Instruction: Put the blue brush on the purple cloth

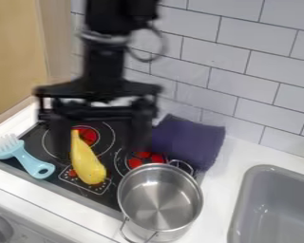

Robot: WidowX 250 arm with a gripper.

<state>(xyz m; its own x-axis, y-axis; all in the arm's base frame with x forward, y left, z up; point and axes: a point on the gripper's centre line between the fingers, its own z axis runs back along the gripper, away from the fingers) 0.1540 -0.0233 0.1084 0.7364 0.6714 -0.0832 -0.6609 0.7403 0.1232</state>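
The black gripper (100, 144) hangs over the stove, open, its two blurred fingers wide apart and pointing down. A light blue brush (32, 161) lies at the stove's left front edge, left of and below the gripper in the view. Its white bristles point to the upper left, its holed handle end to the lower right. The purple cloth (189, 141), folded into a thick bundle, lies at the stove's back right near the tiled wall, to the right of the gripper; its left edge is partly behind the right finger.
A yellow gourd-shaped toy (88, 163) lies on the black stove top (108, 195), between the brush and a steel pot (159, 204) at the front right. A grey sink (275, 209) is at the far right, beyond a strip of white counter (225, 182).
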